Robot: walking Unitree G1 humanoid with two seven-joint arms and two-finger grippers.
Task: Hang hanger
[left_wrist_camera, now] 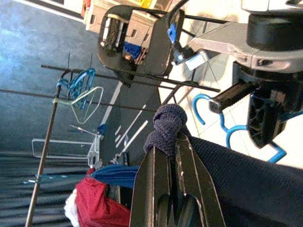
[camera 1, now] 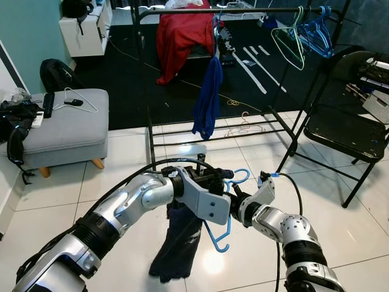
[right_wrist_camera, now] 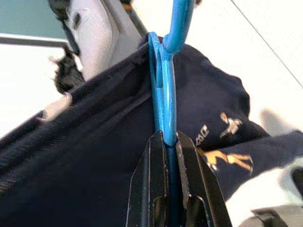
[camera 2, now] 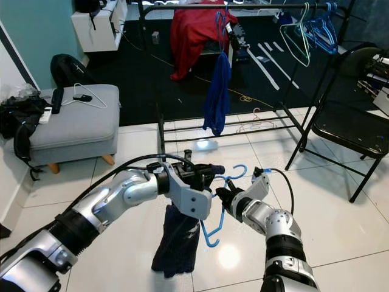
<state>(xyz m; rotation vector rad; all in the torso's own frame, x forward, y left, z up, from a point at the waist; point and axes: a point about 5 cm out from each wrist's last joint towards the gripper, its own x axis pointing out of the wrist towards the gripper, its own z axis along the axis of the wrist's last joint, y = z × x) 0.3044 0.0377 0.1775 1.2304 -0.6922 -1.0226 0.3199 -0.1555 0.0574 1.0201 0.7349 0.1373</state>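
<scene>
From the head views, we see the left gripper (camera 1: 214, 176) and right gripper (camera 1: 234, 201) holding a blue hanger (camera 1: 226, 210) with a dark garment (camera 1: 179, 243) low over the floor, well short of the rack (camera 1: 243, 11). The wrist views show us the left jaws clamped on cloth and the right jaws clamped on the hanger; getting it into the garment, carrying it over and hooking it on remains.

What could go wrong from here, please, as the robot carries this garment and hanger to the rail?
The left gripper pinches only a bunched edge of the dark navy garment, so the cloth could slip free and drop. The right gripper clamps a thin bar of the blue hanger, which might twist in the jaws. The garment hangs low near the tiled floor and could drag or snag short of the clothes rail.
</scene>
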